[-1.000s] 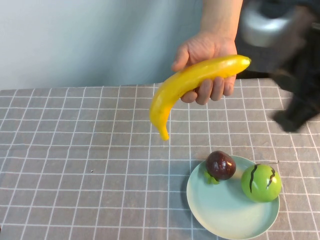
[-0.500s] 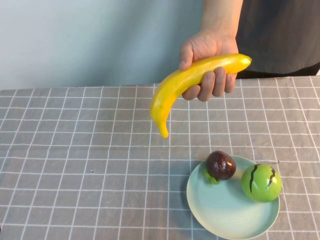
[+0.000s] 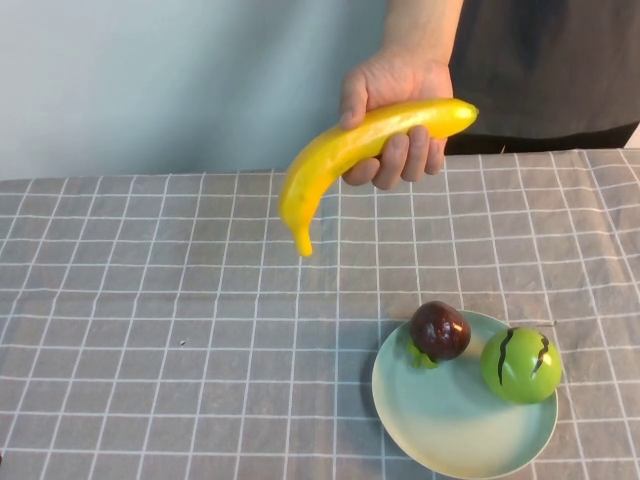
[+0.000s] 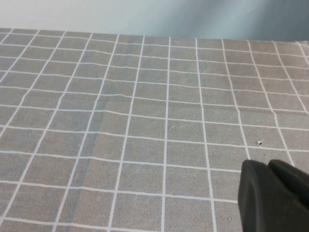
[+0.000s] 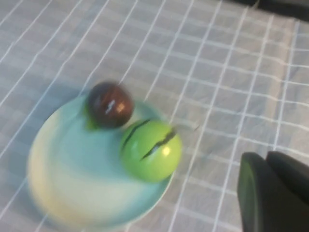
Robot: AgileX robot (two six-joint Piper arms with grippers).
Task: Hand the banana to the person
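While the person's hand (image 3: 392, 110) grips the banana (image 3: 358, 150) at twelve o'clock above the surface (image 3: 150, 300), long axis sloping toward eight o'clock, both tools are apart from it: left tool (image 4: 273, 195) and right tool (image 5: 273, 193) look pressed together, holding nothing.

Below the person's hand (image 3: 392, 112), bare checked cloth (image 3: 150, 300) lies open under the raised banana (image 3: 350, 152). Toward the robot from the hand, a plate (image 3: 440, 425) with two fruits blocks low passage. The left gripper (image 4: 276, 192) and right gripper (image 5: 275, 191) hover over cloth, seemingly well apart from the hand.
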